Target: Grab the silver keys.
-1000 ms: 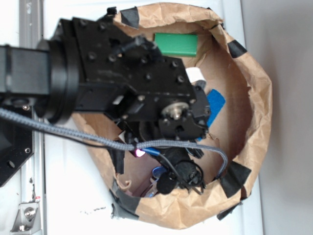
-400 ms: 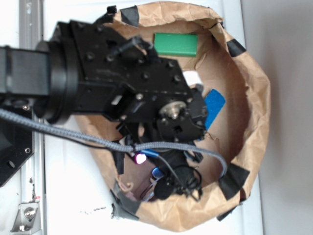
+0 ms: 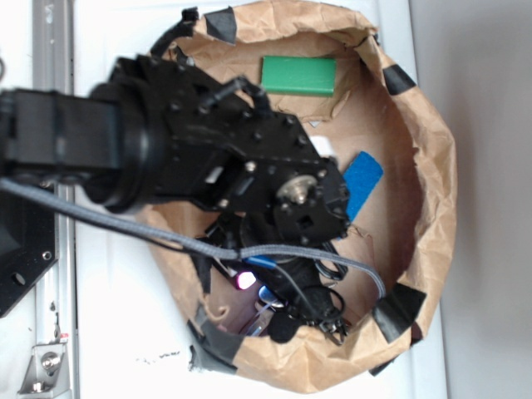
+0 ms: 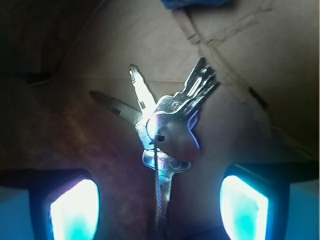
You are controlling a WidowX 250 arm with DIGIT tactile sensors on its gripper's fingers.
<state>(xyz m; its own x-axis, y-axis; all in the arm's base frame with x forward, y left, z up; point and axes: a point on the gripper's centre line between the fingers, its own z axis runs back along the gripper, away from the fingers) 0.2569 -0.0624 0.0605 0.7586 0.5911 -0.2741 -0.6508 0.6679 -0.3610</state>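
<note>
In the wrist view the silver keys lie fanned out on the brown paper floor, one long key pointing back toward me. My gripper is open. Its glowing cyan pads stand on either side of that long key, apart from it, with a wide gap. In the exterior view the black arm covers the keys, and the gripper hangs low near the bag's lower rim.
A crumpled brown paper bag wall, patched with black tape, rings the work area. A green block lies at the top and a blue block at the right; its edge shows in the wrist view.
The arm has swung toward the lower edge of the picture, carrying the gripper closer to the bag's lower rim. More of the blue block now shows.
</note>
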